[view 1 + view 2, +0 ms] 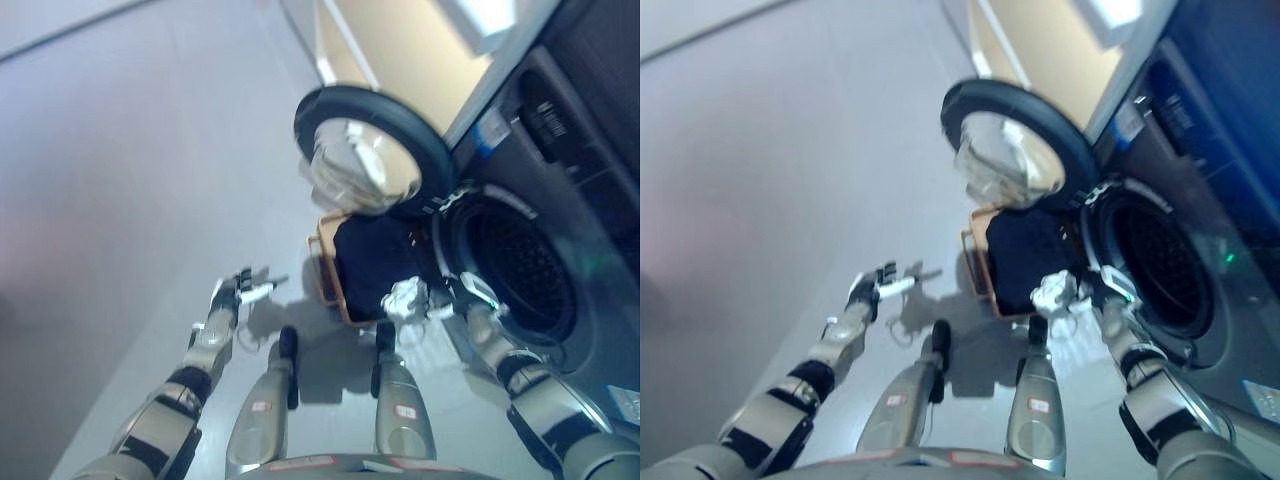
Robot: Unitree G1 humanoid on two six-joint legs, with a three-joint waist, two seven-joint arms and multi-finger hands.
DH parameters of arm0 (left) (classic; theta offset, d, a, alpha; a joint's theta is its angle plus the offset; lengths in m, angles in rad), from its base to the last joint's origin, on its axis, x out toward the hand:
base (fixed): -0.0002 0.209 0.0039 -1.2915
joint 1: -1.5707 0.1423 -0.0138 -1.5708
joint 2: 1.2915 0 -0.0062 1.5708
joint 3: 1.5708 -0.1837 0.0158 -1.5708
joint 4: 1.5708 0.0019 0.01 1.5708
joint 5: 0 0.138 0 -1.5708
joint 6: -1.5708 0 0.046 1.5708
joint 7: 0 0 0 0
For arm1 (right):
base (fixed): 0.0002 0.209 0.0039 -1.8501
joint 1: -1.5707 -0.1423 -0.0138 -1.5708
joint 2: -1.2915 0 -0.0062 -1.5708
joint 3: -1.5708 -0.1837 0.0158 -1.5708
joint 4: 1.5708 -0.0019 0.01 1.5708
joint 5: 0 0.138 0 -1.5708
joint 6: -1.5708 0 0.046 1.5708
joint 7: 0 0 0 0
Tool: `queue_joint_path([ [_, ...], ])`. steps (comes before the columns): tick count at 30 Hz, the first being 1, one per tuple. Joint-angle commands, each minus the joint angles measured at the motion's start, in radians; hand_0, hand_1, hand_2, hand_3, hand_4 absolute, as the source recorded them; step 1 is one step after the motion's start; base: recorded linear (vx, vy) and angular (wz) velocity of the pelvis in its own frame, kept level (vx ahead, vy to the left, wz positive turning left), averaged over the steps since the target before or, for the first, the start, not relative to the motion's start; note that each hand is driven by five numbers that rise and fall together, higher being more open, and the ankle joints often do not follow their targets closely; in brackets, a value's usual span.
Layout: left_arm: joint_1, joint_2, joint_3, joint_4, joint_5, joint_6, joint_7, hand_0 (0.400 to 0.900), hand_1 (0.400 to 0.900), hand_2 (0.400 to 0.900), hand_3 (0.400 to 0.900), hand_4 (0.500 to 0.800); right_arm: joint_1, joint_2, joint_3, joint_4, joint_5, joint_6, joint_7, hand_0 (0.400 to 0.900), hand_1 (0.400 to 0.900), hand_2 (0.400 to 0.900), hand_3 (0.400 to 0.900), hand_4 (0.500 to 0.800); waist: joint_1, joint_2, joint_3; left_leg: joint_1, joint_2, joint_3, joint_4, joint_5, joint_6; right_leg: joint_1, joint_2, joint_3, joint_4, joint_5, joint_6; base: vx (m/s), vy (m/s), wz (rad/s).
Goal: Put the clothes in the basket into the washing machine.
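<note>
A tan basket (322, 268) stands on the floor in front of the washing machine, filled with dark clothes (375, 262). The machine's round door (365, 150) is swung wide open above the basket. The dark drum (522, 272) gapes at the right. My right hand (465, 293) is at the drum's left rim, beside the basket, fingers spread beside a pale crumpled cloth (405, 297) that hangs to its left. My left hand (237, 291) hovers over the bare floor left of the basket, fingers spread and holding nothing.
Grey floor (130, 180) spreads to the left and behind. The machine's dark front panel (560, 130) rises at the upper right, with a beige cabinet (400, 50) behind the door.
</note>
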State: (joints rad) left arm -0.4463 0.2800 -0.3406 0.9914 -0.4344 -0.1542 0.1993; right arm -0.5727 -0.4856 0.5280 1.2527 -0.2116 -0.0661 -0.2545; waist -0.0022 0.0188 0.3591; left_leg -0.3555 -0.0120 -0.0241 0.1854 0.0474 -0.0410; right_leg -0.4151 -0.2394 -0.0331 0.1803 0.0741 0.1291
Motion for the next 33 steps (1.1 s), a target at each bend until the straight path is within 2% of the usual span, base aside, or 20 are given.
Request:
queue_joint_path([
  [1, -0.048, 0.075, 0.030, -0.086, -0.048, -0.083, 0.059, 0.900, 0.900, 0.900, 0.900, 0.800, -0.104, -0.021, 0.015, 0.032, -0.029, 0.019, -0.067, 0.900, 0.900, 0.900, 0.900, 0.800, 0.019, 0.011, 0.028, -0.077, 0.038, -0.026, 0.071, -0.037, -0.048, -0.036, -0.044, 0.025, -0.024, 0.104, 0.035, -0.15, 0.037, 0.21],
  [9, -0.087, 0.071, 0.014, -0.286, -0.073, -0.099, 0.110, 0.900, 0.900, 0.900, 0.900, 0.800, -0.242, -0.052, -0.042, 0.083, 0.063, 0.040, -0.117, 0.900, 0.900, 0.900, 0.900, 0.800, 0.040, 0.061, 0.111, -0.262, 0.021, -0.042, 0.117, -0.015, -0.056, -0.215, -0.072, 0.020, 0.040, 0.109, 0.044, -0.11, 0.027, 0.15],
  [15, -0.106, 0.077, 0.013, -0.374, -0.077, -0.098, 0.130, 0.900, 0.900, 0.900, 0.900, 0.800, -0.325, -0.096, -0.057, 0.126, 0.085, 0.056, -0.132, 0.900, 0.900, 0.900, 0.900, 0.800, 0.050, 0.088, 0.148, -0.364, 0.012, -0.033, 0.181, -0.032, -0.055, -0.321, -0.088, 0.034, 0.096, 0.103, 0.046, -0.06, 0.044, 0.02],
  [20, -0.114, 0.073, 0.002, -0.404, -0.073, -0.094, 0.143, 0.900, 0.900, 0.900, 0.900, 0.800, -0.377, -0.134, -0.042, 0.165, 0.048, 0.089, -0.143, 0.900, 0.900, 0.900, 0.900, 0.800, 0.050, 0.108, 0.161, -0.421, -0.003, -0.031, 0.216, -0.042, -0.052, -0.375, -0.095, 0.047, 0.125, 0.100, 0.046, -0.02, 0.044, 0.01],
  [27, -0.119, 0.086, 0.021, -0.431, -0.069, -0.095, 0.161, 0.900, 0.900, 0.900, 0.900, 0.800, -0.398, -0.185, -0.025, 0.184, -0.006, 0.118, -0.133, 0.900, 0.900, 0.900, 0.900, 0.800, 0.044, 0.115, 0.161, -0.489, -0.012, -0.023, 0.244, -0.054, -0.050, -0.444, -0.096, 0.059, 0.143, 0.099, 0.045, 0.00, 0.039, -0.03],
  [33, -0.145, 0.101, 0.038, -0.456, -0.068, -0.093, 0.162, 0.900, 0.900, 0.900, 0.900, 0.800, -0.444, -0.225, -0.003, 0.214, -0.008, 0.142, -0.062, 0.900, 0.900, 0.900, 0.900, 0.800, 0.039, 0.109, 0.161, -0.561, -0.018, -0.022, 0.282, -0.065, -0.048, -0.509, -0.099, 0.067, 0.162, 0.098, 0.043, 0.00, 0.000, 0.00],
])
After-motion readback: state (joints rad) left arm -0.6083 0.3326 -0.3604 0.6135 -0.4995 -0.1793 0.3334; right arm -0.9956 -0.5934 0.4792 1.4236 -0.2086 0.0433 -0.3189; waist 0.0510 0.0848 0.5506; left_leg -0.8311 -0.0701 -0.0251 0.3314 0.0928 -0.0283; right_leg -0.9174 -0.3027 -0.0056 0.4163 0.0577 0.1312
